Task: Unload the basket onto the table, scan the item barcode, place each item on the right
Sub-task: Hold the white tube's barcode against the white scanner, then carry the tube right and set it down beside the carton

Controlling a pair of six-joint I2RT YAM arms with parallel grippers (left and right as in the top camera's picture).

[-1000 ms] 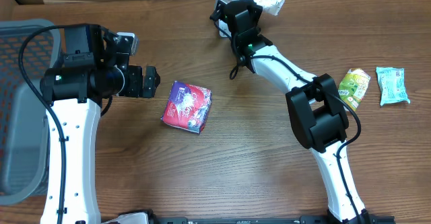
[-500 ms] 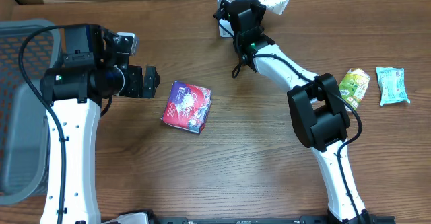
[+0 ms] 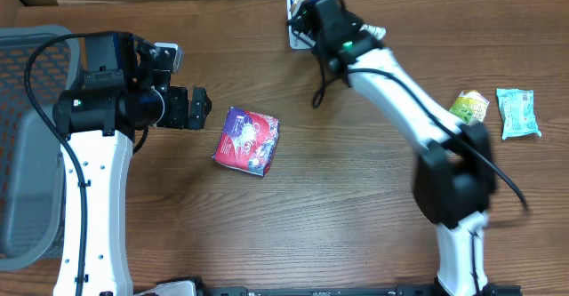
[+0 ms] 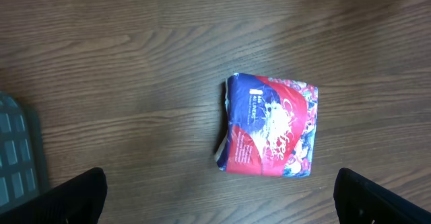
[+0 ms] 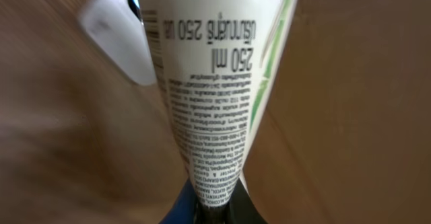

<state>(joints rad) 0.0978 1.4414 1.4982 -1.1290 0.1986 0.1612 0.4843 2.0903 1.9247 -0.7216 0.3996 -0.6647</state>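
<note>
My right gripper (image 5: 215, 210) is shut on the crimped end of a white tube (image 5: 215, 83) printed with small text and "250 ml". The tube points away from the wrist, toward a white rounded object with a blue edge (image 5: 114, 39). From overhead, the right gripper (image 3: 308, 16) is at the table's far edge and the arm hides most of the tube. A red and blue packet (image 3: 247, 140) lies flat on the wood. My left gripper (image 3: 191, 109) hovers just left of it, open; in the left wrist view the packet (image 4: 273, 126) lies ahead of the wide-apart left gripper (image 4: 225, 204).
A grey basket (image 3: 27, 154) stands at the left edge. A green packet (image 3: 468, 116) and a teal packet (image 3: 517, 112) lie at the right. A brown cardboard wall runs along the far edge of the wooden table (image 3: 338, 198).
The right arm has swung and straightened, carrying the tube a short way and a little higher. The left arm and the red packet have not moved.
</note>
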